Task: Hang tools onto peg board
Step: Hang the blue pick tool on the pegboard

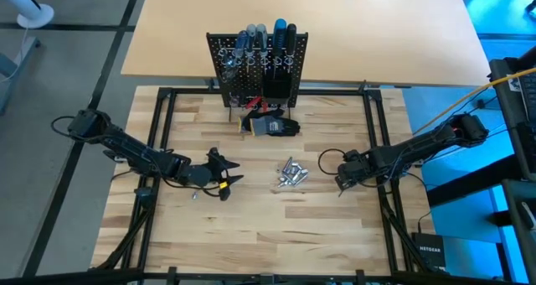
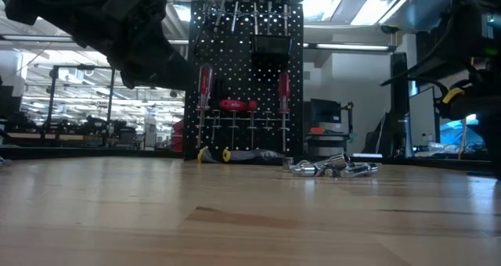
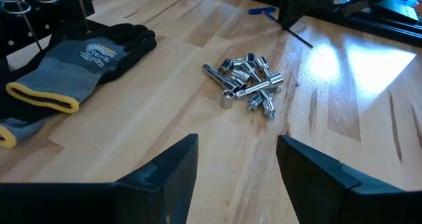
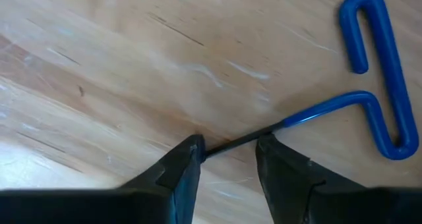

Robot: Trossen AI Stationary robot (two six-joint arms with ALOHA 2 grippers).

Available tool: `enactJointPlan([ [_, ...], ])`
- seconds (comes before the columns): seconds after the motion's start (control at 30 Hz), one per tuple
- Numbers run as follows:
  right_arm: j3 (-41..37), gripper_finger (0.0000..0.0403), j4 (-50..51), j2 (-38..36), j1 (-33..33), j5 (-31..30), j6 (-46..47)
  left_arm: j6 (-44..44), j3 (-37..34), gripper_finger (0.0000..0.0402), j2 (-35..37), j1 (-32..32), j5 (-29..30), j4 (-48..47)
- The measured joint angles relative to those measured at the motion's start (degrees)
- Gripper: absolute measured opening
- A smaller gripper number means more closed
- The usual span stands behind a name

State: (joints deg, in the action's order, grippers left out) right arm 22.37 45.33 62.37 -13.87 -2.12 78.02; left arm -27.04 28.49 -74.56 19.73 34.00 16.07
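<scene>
The peg board (image 1: 257, 67) stands upright at the table's far middle, with screwdrivers (image 2: 205, 86) hanging in its rings. A heap of shiny silver pieces (image 1: 291, 174) lies mid-table. My left gripper (image 3: 237, 165) hovers open to the left of the heap, aimed at the silver pieces (image 3: 247, 82). A blue loop-handled key (image 4: 379, 85) lies flat on the wood at the right. My right gripper (image 4: 227, 151) points down over it, open. The key's thin dark shaft (image 4: 234, 141) runs across the gap from one fingertip to the other. My right gripper comes from above with its fingertips (image 4: 191, 155) at the handle end of the key's dark shaft (image 4: 217, 148), which lies flat on the table. I cannot tell whether the fingers touch it.
A dark grey glove with a yellow cuff (image 3: 79, 59) lies in front of the peg board. Black frame rails (image 1: 159, 151) border the wooden top on the left and right. Bare wood (image 1: 268, 235) stretches toward the near edge.
</scene>
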Motion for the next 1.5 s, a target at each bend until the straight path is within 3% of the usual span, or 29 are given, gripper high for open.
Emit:
enactJointPlan([
  [0.17,-0.1,0.0125,-0.8,0.1,0.0,-0.8,-1.2,0.0,0.0,0.0196,0.0,0.0,0.0,0.0],
  [0.5,-0.2,0.0006,-7.0,0.1,0.0,-4.2,-10.4,0.0,0.0,0.0196,0.0,0.0,0.0,0.0],
  [0.7,-0.5,0.0004,-15.4,0.4,0.0,-7.4,-21.8,0.0,0.0,0.0196,0.0,0.0,0.1,0.0],
  [0.9,-0.4,0.0003,-19.9,2.6,0.0,-9.6,-27.2,0.0,0.0,0.0196,0.0,0.0,0.3,0.0],
  [1.17,3.4,0.0002,-17.7,2.8,0.0,-9.8,-30.9,0.0,0.0,0.0196,0.0,0.0,0.8,0.1],
  [1.37,8.2,0.0006,-16.1,2.7,0.0,-16.8,-29.8,0.0,0.0,0.0196,0.0,0.0,1.2,0.1],
  [1.5,8.1,0.0034,-15.7,2.7,0.7,-21.1,-26.6,-0.1,0.0,0.0196,0.0,0.0,1.2,0.1],
])
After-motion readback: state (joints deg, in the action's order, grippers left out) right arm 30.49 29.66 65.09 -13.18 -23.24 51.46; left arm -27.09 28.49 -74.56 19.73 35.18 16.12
